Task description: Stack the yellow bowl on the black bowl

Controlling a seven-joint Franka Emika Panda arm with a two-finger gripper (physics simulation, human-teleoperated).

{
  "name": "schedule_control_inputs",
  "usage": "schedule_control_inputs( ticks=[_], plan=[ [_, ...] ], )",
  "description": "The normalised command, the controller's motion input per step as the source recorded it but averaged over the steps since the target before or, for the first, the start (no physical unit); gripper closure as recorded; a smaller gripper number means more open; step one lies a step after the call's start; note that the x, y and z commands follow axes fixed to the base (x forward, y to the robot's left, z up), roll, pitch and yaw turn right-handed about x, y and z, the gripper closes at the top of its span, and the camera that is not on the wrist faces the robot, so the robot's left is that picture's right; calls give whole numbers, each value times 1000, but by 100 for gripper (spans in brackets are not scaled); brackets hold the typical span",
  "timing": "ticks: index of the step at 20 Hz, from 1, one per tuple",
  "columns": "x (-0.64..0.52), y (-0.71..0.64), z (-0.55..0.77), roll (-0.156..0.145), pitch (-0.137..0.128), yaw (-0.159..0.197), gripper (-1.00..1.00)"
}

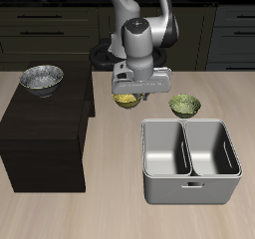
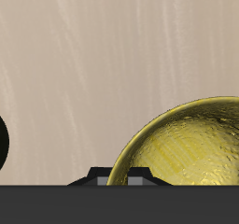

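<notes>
Golden-yellow speckled yellow bowl, silvery-speckled black bowl, olive bowl, grey bin.

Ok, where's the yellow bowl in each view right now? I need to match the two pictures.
Exterior view: the yellow bowl sits on the table right under the gripper, beside the olive bowl and behind the grey double bin.
Wrist view: the yellow bowl fills much of the frame, cut off by the edge.
Shared landmark: the light wooden tabletop around the bowl.
</notes>
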Motion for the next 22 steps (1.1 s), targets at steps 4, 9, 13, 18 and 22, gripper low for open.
schedule_control_inputs(
  ticks=[4,9,13,18,22],
  plan=[
    [52,-93,483,-12,-46,-62,100],
    [57,-40,362,-3,-35,-33,100],
    [66,35,392,-7,-56,-16,100],
    [76,44,303,5,-27,-3,100],
    [152,-1,370,-9,-33,9,100]
  ],
)
